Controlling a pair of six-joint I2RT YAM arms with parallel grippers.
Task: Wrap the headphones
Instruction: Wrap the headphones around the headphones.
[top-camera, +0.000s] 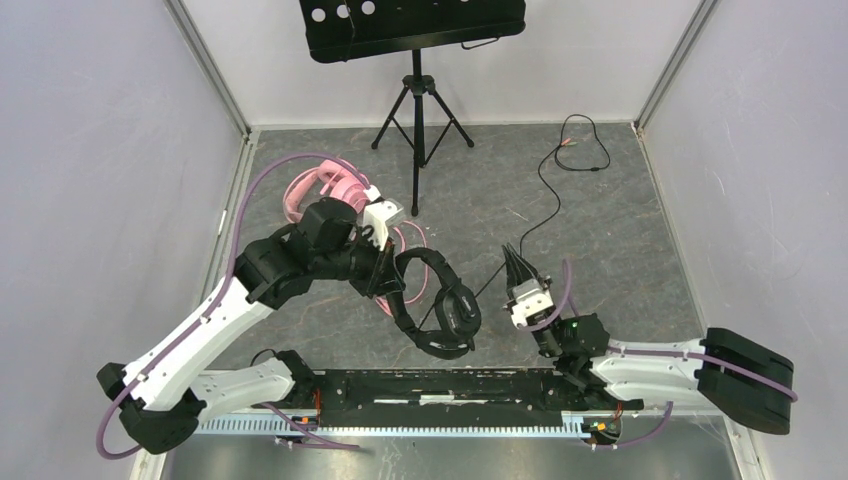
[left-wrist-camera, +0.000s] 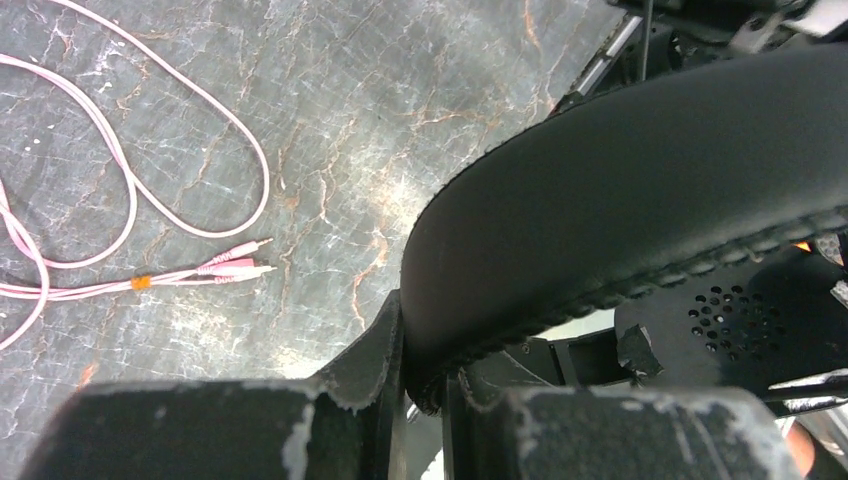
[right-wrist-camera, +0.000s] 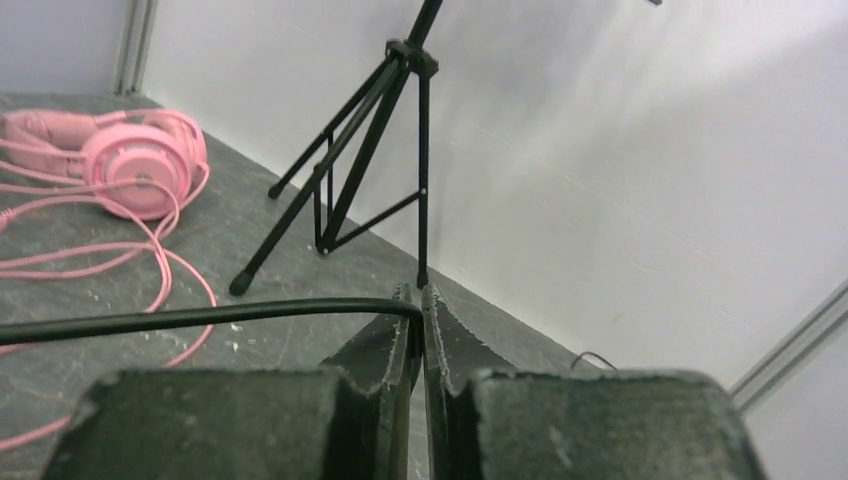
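The black headphones (top-camera: 443, 308) hang off the floor in the middle of the top view. My left gripper (top-camera: 386, 272) is shut on their padded headband (left-wrist-camera: 620, 190), which is pinched between the jaws of the left gripper (left-wrist-camera: 425, 350). Their thin black cable (top-camera: 545, 190) runs from the far right floor down to my right gripper (top-camera: 517, 266). In the right wrist view the right gripper (right-wrist-camera: 420, 302) is shut on that black cable (right-wrist-camera: 200, 318), which leaves to the left. The pink headphones (top-camera: 322, 188) lie at the far left, partly behind my left arm, with their pink cable (left-wrist-camera: 130, 190) looped on the floor.
A black music stand (top-camera: 412, 25) on tripod legs (top-camera: 420, 120) stands at the back centre, near the pink headphones (right-wrist-camera: 135, 160). White walls close in the left, right and back sides. The pink cable's plugs (left-wrist-camera: 235, 268) lie on the grey marbled floor.
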